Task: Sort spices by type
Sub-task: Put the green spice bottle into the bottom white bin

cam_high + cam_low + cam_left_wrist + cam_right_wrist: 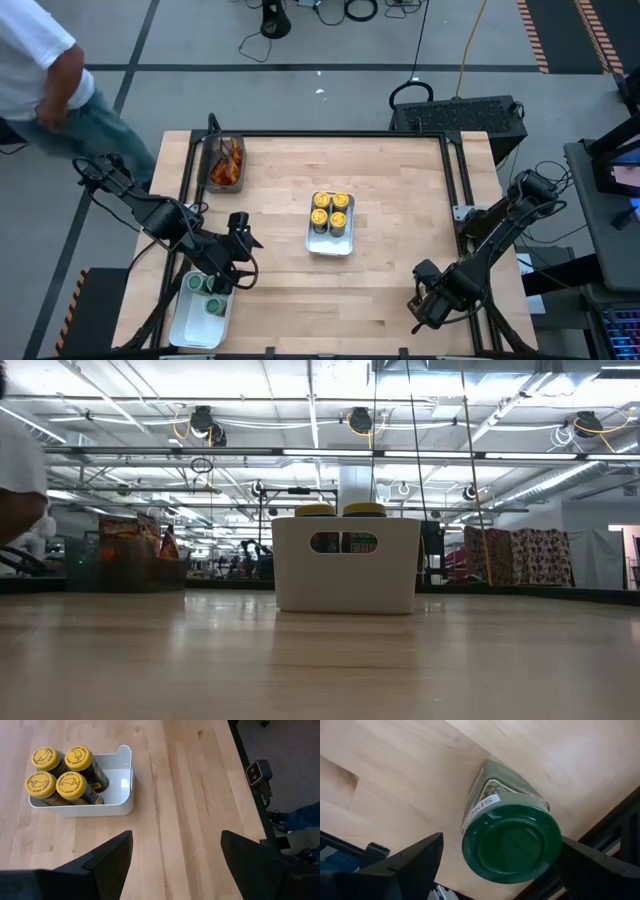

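Note:
A green-lidded spice jar (510, 845) stands upright on the table near its near right corner. My right gripper (428, 305) points down over it, open, one finger on each side of the lid. My left gripper (237, 240) hangs open and empty above the table's near left, beside a white tray (185, 325) that holds green-lidded jars (205, 295). A second white tray (330, 245) at the table's middle holds several yellow-lidded jars (60, 775). Orange-brown packets (228, 160) lie in a dark bin (210, 175) at the far left. My right gripper comes at the green-lidded jar from above, fingers pointing down. One finger (415, 865) stands clear of the lid. The other finger (590, 865) lies right against the lid's rim (557, 845) in the picture, and I cannot tell whether it touches. The jar's base rests on the table.
A black frame rail (462, 200) runs along the table's right edge, close to my right gripper. Bare wood lies between the middle tray and both arms. A person (40, 80) stands beyond the table's far left corner.

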Tool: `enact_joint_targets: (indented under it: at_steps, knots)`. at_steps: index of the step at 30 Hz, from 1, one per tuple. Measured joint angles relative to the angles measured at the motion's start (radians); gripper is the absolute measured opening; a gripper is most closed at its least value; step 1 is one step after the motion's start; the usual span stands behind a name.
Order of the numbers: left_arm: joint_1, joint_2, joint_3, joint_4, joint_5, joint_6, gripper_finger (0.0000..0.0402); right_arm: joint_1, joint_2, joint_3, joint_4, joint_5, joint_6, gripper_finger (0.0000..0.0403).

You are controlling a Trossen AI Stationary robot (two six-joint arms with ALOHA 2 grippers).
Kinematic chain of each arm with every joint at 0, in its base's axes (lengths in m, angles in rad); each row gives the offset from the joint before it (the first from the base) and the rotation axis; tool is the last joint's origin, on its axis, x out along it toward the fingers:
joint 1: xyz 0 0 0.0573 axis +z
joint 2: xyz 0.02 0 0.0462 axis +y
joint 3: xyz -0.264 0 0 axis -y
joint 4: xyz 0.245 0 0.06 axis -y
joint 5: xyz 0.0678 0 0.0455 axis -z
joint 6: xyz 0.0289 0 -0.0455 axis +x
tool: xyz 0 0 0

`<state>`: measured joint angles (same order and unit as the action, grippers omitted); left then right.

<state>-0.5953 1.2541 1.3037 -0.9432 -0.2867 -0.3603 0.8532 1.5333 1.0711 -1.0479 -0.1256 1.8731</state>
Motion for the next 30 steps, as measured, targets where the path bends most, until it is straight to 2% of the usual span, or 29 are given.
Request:
enact_joint_targets:
  at_steps: [8,30]
  knots:
    - [0.0,0.0,0.0,0.001,0.0,-0.024,0.0306,0.0,0.0,-0.012,0.028,0.075,0.002,0.0345]
    - [-0.001,0.0,0.0,0.051,0.014,-0.026,0.0306,0.0,0.0,-0.012,0.081,0.078,0.014,0.0345]
